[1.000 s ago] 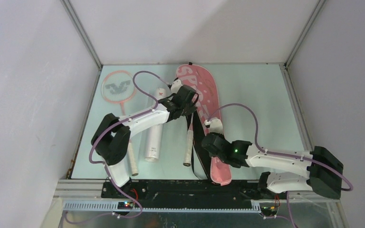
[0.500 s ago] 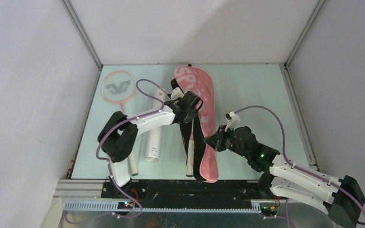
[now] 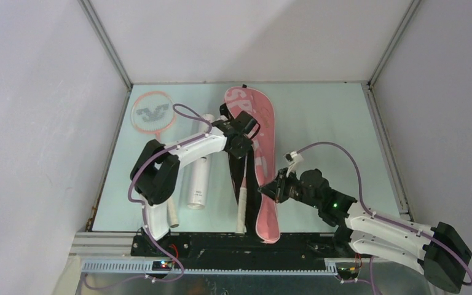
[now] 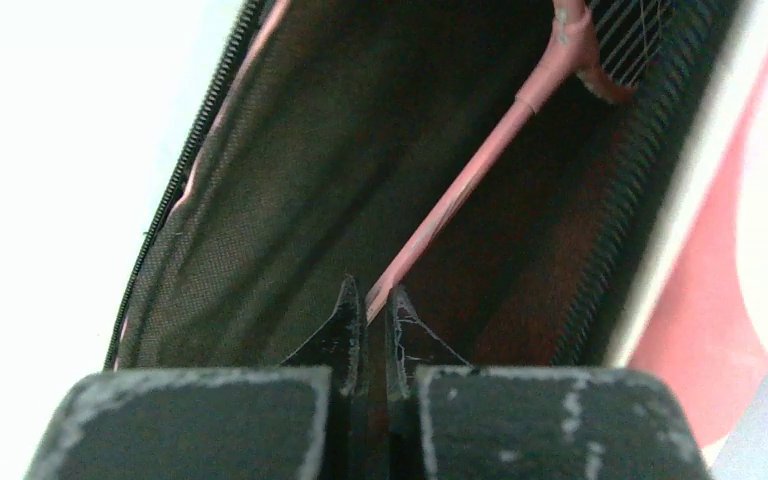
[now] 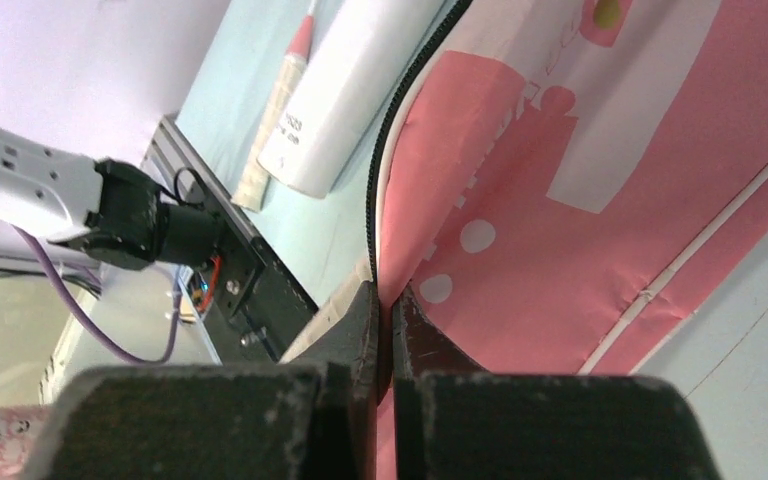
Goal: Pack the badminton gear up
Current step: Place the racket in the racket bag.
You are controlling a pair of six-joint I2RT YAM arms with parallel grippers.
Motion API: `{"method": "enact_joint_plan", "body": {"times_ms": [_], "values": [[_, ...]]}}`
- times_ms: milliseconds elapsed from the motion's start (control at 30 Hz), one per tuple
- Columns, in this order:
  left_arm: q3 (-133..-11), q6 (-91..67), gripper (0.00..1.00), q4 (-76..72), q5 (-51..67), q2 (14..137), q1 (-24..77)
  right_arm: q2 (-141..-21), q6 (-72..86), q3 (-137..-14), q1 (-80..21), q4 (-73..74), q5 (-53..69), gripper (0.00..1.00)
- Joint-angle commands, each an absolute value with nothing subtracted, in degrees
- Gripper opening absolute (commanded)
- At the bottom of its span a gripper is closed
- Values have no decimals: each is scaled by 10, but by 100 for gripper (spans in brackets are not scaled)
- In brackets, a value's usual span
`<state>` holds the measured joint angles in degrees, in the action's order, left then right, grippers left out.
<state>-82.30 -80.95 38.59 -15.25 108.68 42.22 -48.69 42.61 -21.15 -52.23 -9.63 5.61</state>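
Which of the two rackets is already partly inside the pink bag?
The middle racket: its pink shaft lies inside the open bag, only its white handle sticking out. The other racket lies uncovered on the table, far left.

**Badminton gear on the tabletop, one racket in the bag**

Pink "SPORT" bag (image 3: pixel 265 132) lies lengthwise mid-tabletop (image 3: pixel 332 123), unzipped, dark lining showing; first racket (image 4: pixel 460 190) sits inside, white handle jutting from the near end; second racket (image 3: pixel 152 112) lies flat at far left; white tube (image 3: pixel 198 184) lies between them.
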Motion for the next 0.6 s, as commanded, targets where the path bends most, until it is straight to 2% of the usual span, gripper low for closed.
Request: {"method": "enact_joint_plan", "body": {"times_ms": [0,233,300,433,500,533,567], "values": [[-820,-905,0,275,-197,1041,378,-487,395,-198,-574,-163,199,0],[-863,-926,0,293,-196,1051,374,-522,355,-198,-622,-174,177,0],[-862,-882,0,255,-163,1058,372,-510,344,-207,-622,-149,141,0],[-892,-662,1,310,-136,1052,373,-491,373,-208,-588,-67,82,0],[-856,-564,17,318,-100,1012,372,-485,376,-204,-577,-41,58,0],[-809,-517,37,310,-78,992,375,-484,371,-201,-570,-36,53,0],[-785,-496,47,309,-71,943,377,-482,369,-201,-559,-27,51,0]]}}
